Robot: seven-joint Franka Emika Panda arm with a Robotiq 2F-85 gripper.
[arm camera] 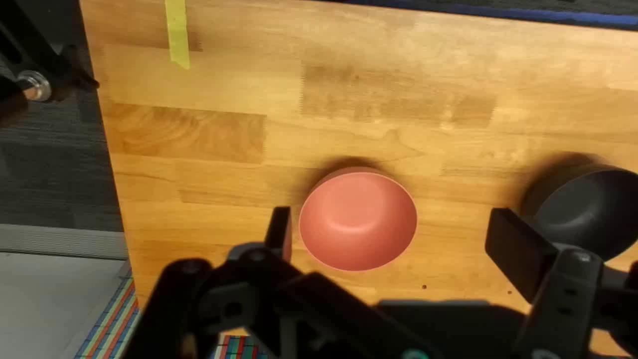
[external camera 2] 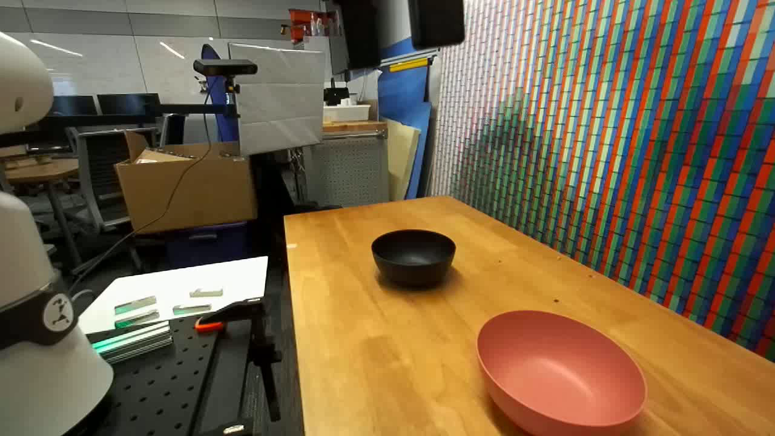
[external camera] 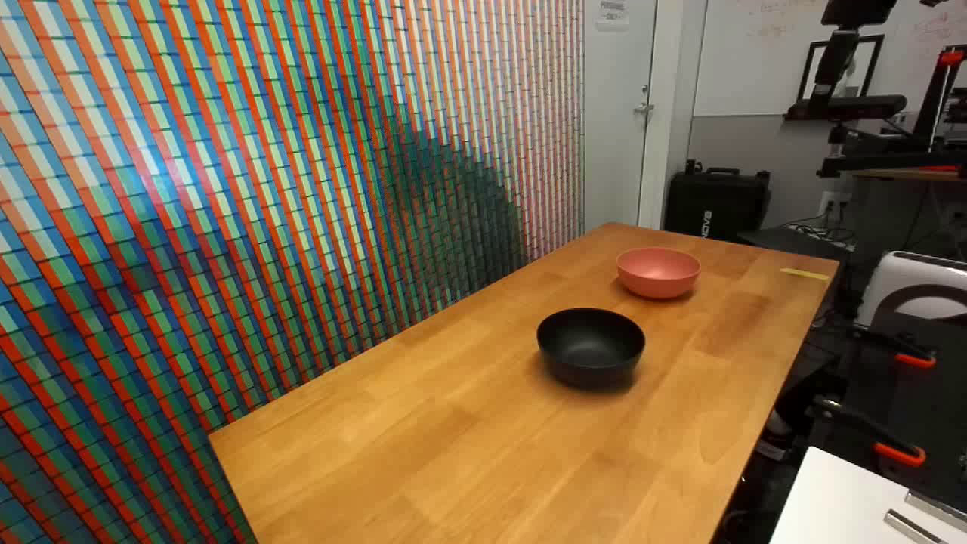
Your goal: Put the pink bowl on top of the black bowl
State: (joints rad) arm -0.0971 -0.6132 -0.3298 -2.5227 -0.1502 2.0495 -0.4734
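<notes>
In an exterior view, pink bowl (external camera 2: 560, 372) sat upright on the wooden table (external camera 2: 363, 363), lower right of frame; black bowl (external camera 2: 415, 260) upright too, near centre, the two apart. Wrist view: gripper (arm camera: 393, 227) stood spread wide across the lower frame; pink bowl appeared mid-frame between the fingertips (arm camera: 518, 254), black bowl at the right edge.

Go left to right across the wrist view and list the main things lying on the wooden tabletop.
Yellow strip → pink bowl → black bowl.
</notes>
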